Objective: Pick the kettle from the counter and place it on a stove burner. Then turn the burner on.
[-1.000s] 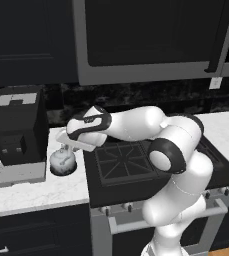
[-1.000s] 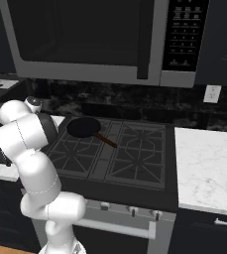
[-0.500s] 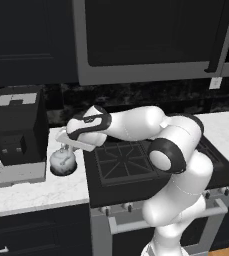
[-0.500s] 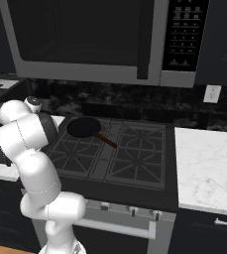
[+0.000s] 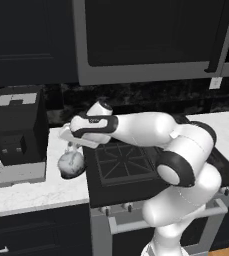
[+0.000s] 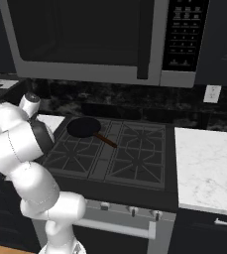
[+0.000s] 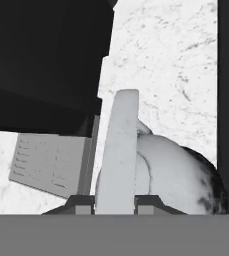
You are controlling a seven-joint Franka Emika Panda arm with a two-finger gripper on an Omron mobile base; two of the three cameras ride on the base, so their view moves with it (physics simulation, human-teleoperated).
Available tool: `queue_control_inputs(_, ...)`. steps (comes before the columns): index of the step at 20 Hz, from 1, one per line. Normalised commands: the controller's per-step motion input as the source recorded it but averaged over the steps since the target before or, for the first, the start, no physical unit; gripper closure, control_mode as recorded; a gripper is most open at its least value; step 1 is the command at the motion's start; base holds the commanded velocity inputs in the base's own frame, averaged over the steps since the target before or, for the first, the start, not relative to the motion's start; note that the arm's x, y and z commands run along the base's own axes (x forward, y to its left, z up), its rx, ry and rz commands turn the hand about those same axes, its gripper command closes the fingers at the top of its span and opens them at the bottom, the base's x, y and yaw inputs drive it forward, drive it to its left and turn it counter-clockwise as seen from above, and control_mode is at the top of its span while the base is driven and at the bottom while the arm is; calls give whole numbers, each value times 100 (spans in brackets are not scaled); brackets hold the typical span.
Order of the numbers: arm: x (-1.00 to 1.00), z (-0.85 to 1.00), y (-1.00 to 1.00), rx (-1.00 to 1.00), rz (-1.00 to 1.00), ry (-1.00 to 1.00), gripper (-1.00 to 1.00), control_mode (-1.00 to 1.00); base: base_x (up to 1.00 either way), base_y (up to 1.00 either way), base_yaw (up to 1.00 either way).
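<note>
Gripping: the gripper (image 7: 115, 200) has its two finger tips pinched against either side of the kettle's flat arched handle (image 7: 118, 150), nearly closed, the handle filling the narrow gap between them.
Kettle: the small silvery kettle (image 5: 71, 163) sits directly beneath the hand, its round body hanging below the wrist; whether its base is resting on the counter (image 5: 33, 192) or just clear of it, I cannot tell from where I stand.
Place: it is on the marble strip between the black coffee machine (image 5: 16, 132) and the left edge of the stove, close to the machine's grey drip tray (image 5: 20, 174).
Handle axis: in the hand view the handle runs straight away from the finger tips, so the jaws close across its thin width.
Way to go: the nearest stove burner (image 5: 123, 161) lies just beside the kettle, toward the arm's right; a lift and a short sideways carry looks enough.
Farther back: the black pan with a brown handle (image 6: 84, 127) occupies the rear left grate, so the front left one seems the freer spot.
Knobs: along the stove front (image 6: 131, 210), untouched as far as I can judge.
</note>
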Motion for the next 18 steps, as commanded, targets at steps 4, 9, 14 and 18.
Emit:
queue_control_inputs(4,-29,46,-38,0,0,-7,100,-100,0,0,0)
queue_control_inputs(9,-30,60,-45,2,0,-10,100,-100,0,0,0)
queue_control_inputs(14,-22,69,-60,7,0,-10,100,-100,0,0,0)
queue_control_inputs(18,-21,61,-73,10,0,-11,100,-100,0,0,0)
